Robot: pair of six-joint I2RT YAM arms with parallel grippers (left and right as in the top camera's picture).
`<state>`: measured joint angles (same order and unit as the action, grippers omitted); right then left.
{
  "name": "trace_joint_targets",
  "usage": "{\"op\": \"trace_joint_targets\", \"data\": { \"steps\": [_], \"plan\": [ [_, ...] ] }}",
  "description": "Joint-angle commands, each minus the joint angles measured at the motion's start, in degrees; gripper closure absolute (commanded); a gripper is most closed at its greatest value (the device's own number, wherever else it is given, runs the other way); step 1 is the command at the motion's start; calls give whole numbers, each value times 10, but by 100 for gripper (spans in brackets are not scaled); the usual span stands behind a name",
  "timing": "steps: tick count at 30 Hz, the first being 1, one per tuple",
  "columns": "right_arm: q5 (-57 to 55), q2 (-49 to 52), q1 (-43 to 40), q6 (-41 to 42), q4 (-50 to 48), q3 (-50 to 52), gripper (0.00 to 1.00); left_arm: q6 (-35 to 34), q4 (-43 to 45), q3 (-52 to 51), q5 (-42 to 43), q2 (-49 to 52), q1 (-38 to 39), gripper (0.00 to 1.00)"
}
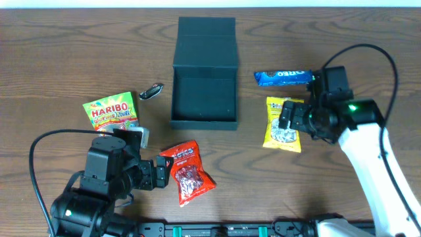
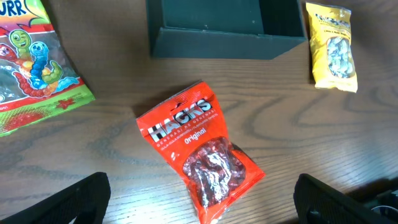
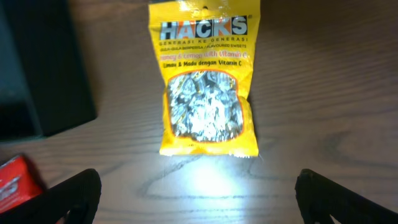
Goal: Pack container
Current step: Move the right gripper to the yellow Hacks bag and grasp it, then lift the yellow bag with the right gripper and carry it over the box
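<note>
My left gripper [image 2: 200, 200] and right gripper [image 3: 199, 198] gape empty. Risk: slick yellow packet [image 3: 204, 93] may slide if pinched off-centre.

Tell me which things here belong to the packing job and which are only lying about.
Job: container, open; likely to go in: Haribo bag, red Hacks bag, yellow Hacks bag, Oreo pack.
Lying about: small dark thing left of the container, too small to identify.
</note>
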<state>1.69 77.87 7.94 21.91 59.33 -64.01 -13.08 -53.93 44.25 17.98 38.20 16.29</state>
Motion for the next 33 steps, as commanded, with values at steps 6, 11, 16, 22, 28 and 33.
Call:
{"op": "trace_joint_targets", "data": {
  "steps": [6, 11, 16, 22, 28, 33],
  "plan": [
    [-18, 109, -20, -53, -33, -8, 1, 9, -15, 9, -6, 0, 2, 5],
    [-14, 179, -21, -72, -73, -8, 1, 9, -16, 9, -6, 0, 2, 5],
    [-12, 224, -21, -79, -101, -8, 1, 9, -16, 9, -6, 0, 2, 5],
    [-12, 267, -21, -79, -127, -8, 1, 15, -16, 9, -6, 0, 2, 5],
    [-12, 291, -21, -78, -145, -8, 1, 16, -16, 9, -6, 0, 2, 5],
    [-12, 291, -21, -78, -146, -8, 10, 15, -16, 9, -6, 0, 2, 5]
  ]
}}
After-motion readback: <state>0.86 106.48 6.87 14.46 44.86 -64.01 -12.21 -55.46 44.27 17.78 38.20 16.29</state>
